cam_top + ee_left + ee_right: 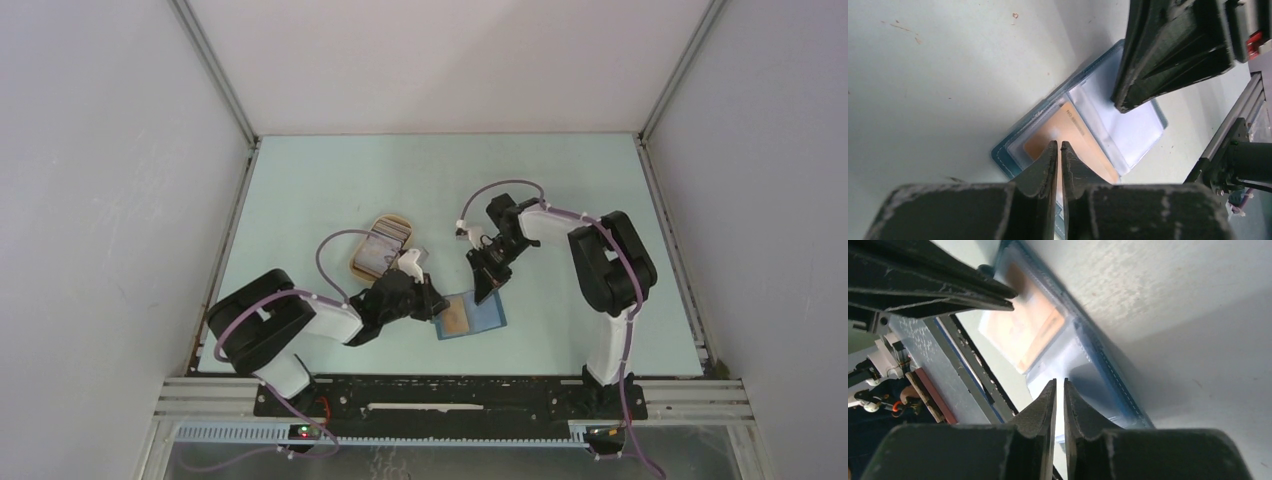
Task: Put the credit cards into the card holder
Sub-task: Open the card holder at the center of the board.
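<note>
The teal-blue card holder (482,316) lies open and flat on the table. An orange credit card (456,320) sits in its left half under the clear pocket (1083,140). My left gripper (1058,145) is shut, its tips resting on that card's near end. My right gripper (1059,382) is shut too, tips down on the pale blue right half (1088,360) of the holder. I cannot see anything pinched between either pair of fingers. More credit cards (385,245) lie stacked in the tan tray.
The tan oval tray (361,268) stands just left of and behind the holder, close to my left wrist. Both arms crowd over the holder. The table's metal front rail (1243,115) runs right in front of it.
</note>
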{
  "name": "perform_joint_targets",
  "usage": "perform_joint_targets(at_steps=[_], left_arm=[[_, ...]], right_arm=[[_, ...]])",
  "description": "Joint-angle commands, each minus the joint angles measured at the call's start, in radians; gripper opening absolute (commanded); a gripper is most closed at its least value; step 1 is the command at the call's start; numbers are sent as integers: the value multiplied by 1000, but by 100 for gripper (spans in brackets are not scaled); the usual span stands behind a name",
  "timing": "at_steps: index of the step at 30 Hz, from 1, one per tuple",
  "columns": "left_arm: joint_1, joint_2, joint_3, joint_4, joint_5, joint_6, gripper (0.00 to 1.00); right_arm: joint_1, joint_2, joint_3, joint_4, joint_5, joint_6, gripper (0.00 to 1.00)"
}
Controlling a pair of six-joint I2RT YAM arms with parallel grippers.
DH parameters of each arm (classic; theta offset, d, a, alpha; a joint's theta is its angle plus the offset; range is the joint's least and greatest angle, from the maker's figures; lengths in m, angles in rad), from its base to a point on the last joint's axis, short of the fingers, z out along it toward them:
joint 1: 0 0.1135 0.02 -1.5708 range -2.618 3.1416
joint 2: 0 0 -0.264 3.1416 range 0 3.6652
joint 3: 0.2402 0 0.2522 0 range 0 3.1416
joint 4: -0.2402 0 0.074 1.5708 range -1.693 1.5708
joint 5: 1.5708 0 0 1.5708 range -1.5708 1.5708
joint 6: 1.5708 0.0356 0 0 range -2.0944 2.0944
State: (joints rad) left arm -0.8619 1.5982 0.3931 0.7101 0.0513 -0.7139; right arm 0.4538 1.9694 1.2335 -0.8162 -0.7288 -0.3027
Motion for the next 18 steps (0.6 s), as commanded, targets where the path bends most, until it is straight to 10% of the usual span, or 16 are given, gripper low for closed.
perform_joint_targets(at_steps=[1, 18], left_arm=[[4, -92, -14, -92, -37, 73, 13], [12, -640, 43, -494, -110, 367, 35]], right_arm=[[-13, -110, 26, -61, -93, -104, 19], [-40, -410, 44, -190, -208, -309, 26]])
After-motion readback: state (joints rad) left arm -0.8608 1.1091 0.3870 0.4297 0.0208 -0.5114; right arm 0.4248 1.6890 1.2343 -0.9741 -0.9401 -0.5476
